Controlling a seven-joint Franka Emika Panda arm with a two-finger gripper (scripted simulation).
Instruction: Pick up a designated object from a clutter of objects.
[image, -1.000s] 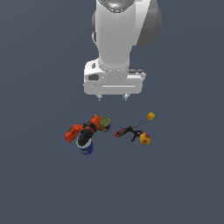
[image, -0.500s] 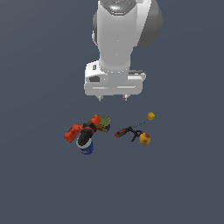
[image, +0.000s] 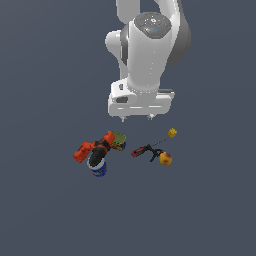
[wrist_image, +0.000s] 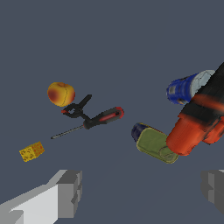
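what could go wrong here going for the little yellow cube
1. The hand hangs open over the gap between the two clusters, not over the yellow cube; descending straight down would likely miss it.
2. The screwdriver tip ends close to the cube, so a finger could nudge it.
3. The red-yellow ball lies nearby and could be mistaken for the target.

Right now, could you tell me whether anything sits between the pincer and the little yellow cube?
Nothing visible does. The pincer hangs open above the floor, and the yellow cube lies apart toward the exterior view's right. The screwdriver tip points at it, seemingly short of touching; the red-yellow ball lies beyond.
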